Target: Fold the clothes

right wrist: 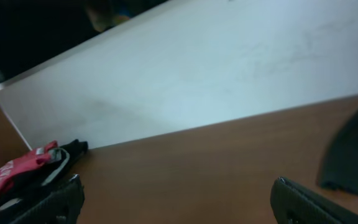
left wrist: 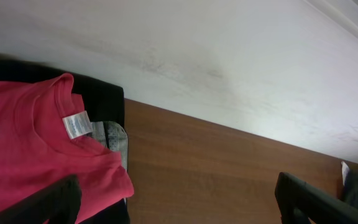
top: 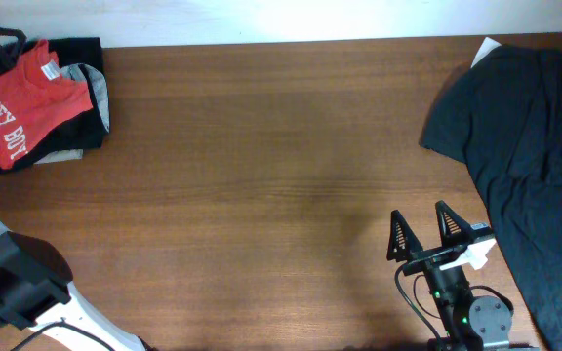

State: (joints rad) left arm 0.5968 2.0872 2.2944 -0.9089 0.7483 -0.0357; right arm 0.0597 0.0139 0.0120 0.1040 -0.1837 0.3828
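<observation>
At the far left of the brown wooden tabletop (top: 261, 175) the red-orange, white-lettered cotton T-shirt (top: 22, 102) is judged folded and stacked on dark clothes (top: 78, 57), the left end effector (left wrist: 179, 196) and right end effector (top: 421, 219) are spread wide and empty, and the unfolded dark garment (top: 525, 127) at right probably needs grasping next.

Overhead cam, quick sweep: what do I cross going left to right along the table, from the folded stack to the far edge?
red-orange T-shirt on top of the folded stack → bare wooden table → right gripper, fingers apart → dark garment spread at the right edge
</observation>
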